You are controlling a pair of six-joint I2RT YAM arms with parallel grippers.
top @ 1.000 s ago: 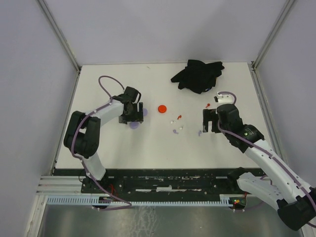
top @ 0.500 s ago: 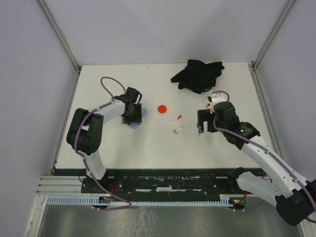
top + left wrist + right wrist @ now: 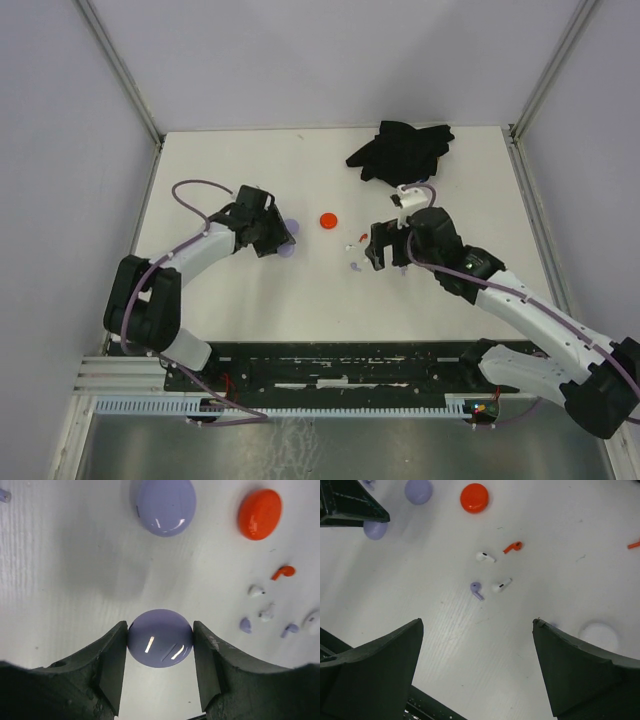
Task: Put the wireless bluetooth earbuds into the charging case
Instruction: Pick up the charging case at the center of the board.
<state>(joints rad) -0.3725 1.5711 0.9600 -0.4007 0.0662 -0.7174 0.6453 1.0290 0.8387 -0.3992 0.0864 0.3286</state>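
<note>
The left fingers (image 3: 112, 665) are clamped on both sides of a round lavender case (image 3: 160, 637), with a second lavender case (image 3: 165, 505) ahead of it. The earbuds (image 3: 266, 613) lie well off to their right, below a red case (image 3: 259, 514). The right fingers (image 3: 380, 670) stand wide apart, holding nothing, and on the bench (image 3: 445, 630) ahead of their gap, touching neither, lie a lavender bud (image 3: 477, 590), two white buds (image 3: 501, 585) and, farther out, a red bud (image 3: 513, 546).
</note>
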